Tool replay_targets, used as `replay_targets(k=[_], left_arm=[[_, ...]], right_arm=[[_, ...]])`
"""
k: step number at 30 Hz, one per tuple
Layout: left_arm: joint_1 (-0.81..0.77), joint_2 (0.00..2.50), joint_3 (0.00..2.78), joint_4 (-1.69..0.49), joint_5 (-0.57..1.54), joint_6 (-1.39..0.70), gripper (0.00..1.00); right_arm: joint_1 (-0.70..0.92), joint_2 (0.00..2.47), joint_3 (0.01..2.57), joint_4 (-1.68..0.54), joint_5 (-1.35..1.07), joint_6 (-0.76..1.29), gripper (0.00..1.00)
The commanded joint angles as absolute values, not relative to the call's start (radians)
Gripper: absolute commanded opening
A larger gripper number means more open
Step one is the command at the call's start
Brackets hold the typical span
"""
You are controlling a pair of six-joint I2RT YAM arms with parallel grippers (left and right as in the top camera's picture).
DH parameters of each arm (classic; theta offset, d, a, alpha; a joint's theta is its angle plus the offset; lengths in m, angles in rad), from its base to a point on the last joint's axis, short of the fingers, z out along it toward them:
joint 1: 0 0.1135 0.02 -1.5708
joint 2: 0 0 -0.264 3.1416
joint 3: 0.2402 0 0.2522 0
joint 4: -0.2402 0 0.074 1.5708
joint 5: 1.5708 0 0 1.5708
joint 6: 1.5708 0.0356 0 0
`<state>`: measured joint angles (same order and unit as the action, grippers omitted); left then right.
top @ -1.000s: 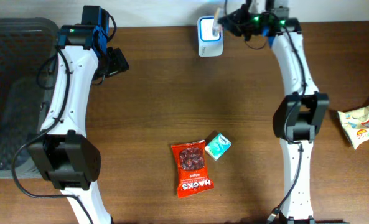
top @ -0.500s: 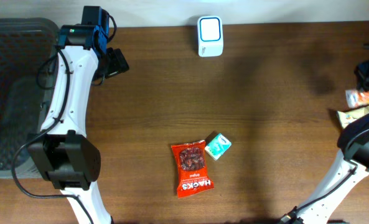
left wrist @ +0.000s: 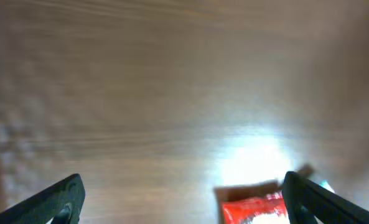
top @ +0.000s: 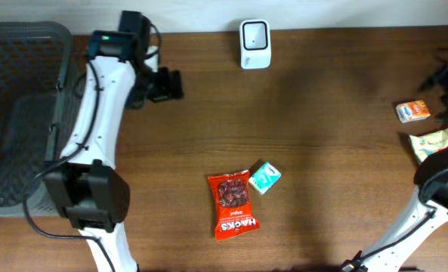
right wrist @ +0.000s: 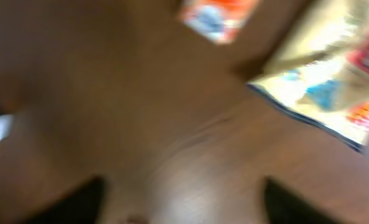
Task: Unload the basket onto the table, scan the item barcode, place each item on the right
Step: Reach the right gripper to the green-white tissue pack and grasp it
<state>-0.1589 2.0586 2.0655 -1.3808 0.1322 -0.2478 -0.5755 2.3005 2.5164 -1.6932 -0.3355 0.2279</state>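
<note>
The white barcode scanner (top: 254,44) stands at the table's back edge. A small orange-and-white item (top: 413,112) lies on the table at the far right, seen blurred at the top of the right wrist view (right wrist: 218,18). My right gripper (top: 446,89) hangs just beside it, open and holding nothing (right wrist: 184,202). A red snack pack (top: 233,204) and a small teal box (top: 265,177) lie side by side in the middle front. My left gripper (top: 167,85) is open above bare wood at the back left, with the red pack (left wrist: 256,208) showing near its right finger (left wrist: 315,199).
A cream snack packet (top: 439,143) lies at the right edge, just in front of the orange item, also in the right wrist view (right wrist: 327,87). A dark mesh basket (top: 20,113) fills the far left.
My right arm swung from the scanner to the far right with the orange item, then opened and let it go onto the table. My left gripper moved right.
</note>
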Motion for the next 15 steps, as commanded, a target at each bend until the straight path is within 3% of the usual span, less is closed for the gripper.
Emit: replay_targets(k=[1, 5, 7, 10, 15], left_arm=[[-0.243, 2.036, 2.062, -1.386, 0.162, -0.185, 0.99], [-0.277, 2.036, 2.062, -1.431, 0.038, -0.212, 0.99], [-0.253, 2.036, 2.062, -1.452, -0.054, -0.327, 0.99], [-0.228, 2.036, 2.062, -1.437, -0.053, -0.356, 0.99], [-0.195, 2.036, 2.062, -1.393, -0.053, -0.356, 0.99]], right_arm=[[-0.439, 2.188, 2.523, -1.699, -0.536, 0.101, 0.99], [-0.22, 2.058, 2.501, -1.699, -0.325, 0.14, 0.99], [-0.065, 1.933, 2.338, -1.699, -0.179, 0.24, 0.99], [0.033, 1.862, 2.144, -1.694, -0.179, 0.319, 0.99], [0.29, 1.841, 1.741, -1.468, -0.183, 0.543, 0.99]])
